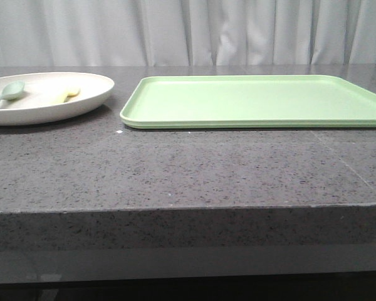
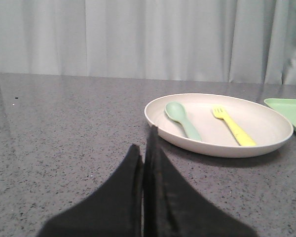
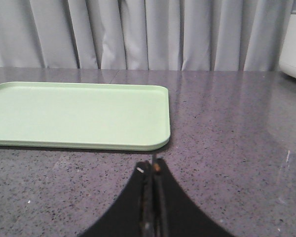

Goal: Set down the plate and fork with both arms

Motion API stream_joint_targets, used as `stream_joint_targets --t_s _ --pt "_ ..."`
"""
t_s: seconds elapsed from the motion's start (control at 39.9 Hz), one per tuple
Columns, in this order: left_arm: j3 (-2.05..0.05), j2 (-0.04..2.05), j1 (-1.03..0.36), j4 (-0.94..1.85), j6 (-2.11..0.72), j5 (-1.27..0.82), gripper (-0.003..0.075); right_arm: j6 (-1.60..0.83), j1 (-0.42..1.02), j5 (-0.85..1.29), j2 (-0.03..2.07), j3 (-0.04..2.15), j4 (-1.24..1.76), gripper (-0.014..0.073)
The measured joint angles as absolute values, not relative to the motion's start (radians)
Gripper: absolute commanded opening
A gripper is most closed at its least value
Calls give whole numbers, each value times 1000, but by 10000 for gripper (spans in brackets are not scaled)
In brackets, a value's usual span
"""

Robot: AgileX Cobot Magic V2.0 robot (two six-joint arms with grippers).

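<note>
Left gripper point(image 2: 147, 148), black fingers pressed together, gripping nothing, low over the speckled dark grey stone tabletop point(image 2: 64, 128). Just beyond its tips, on the tabletop: the large round shallow cream plate point(image 2: 266, 129) with raised rim. Inside the plate, side by side and apart: the pale green plastic spoon point(image 2: 182, 118) and the small yellow plastic fork point(image 2: 233, 126), tines toward the curtain.

Right gripper point(image 3: 154, 170), likewise closed and empty, above the tabletop point(image 3: 227, 128), near the corner of the flat rectangular light-green tray point(image 3: 79, 113).

From the front: plate point(image 1: 81, 103) at far left, tray point(image 1: 250, 100) just beside it to the right, not touching. Behind everything, a pale grey pleated curtain point(image 1: 194, 31).
</note>
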State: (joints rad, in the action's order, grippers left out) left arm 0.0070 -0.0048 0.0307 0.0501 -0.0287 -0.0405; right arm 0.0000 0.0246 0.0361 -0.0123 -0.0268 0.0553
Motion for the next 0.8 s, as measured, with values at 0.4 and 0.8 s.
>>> stream_joint_targets --t_s 0.4,0.8 --pt "7 -5 31 50 -29 -41 -18 0 25 36 -12 -27 55 -67" --pt "7 -5 31 50 -29 -33 -18 0 25 0 -12 -27 55 -67"
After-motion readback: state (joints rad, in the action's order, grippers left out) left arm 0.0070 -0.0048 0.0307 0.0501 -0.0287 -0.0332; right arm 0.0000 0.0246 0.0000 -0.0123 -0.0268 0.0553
